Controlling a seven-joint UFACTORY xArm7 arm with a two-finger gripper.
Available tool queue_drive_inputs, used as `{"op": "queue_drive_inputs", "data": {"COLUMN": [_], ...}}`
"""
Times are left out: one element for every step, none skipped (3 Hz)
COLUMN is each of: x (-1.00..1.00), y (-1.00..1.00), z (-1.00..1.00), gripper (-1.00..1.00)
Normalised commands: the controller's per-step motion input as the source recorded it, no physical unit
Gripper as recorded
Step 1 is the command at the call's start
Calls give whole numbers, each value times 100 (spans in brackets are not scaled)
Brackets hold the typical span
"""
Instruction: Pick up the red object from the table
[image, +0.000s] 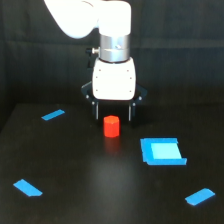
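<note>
- Right now the red object (111, 126), a short faceted cylinder, stands upright on the table (100, 185), near the middle of the exterior view and just in front of the gripper (114, 111).
- The gripper's two dark fingers (96, 110) hang spread apart, released, with nothing between them; the cylinder sits below and between them in this view, though whether it lies in their plane or nearer the camera cannot be told.
- Risk, as I judge it: if the fingers descend while offset in depth, one tip could land on the cylinder's top or nudge it, tipping or sliding it across the glossy surface.
- Risk: the cylinder looks about half as wide as the finger gap, but a large sideways error could make one finger clip its edge instead of passing beside it.
- Risk: faceted sides may let it twist or squirt out if the pads close on corners.
- Surface: glossy black, faintly reflecting the red, marked with a blue square patch (162, 151) towards the exterior view's right and several blue strips (52, 115) well apart from the cylinder.
- Room: a dark curtain-like backdrop (30, 60) behind the white arm (95, 20).
</note>
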Motion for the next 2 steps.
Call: {"op": "queue_drive_inputs", "data": {"x": [-7,-1], "y": [-13,-11], "z": [-27,-25], "gripper": [76,-11]}}
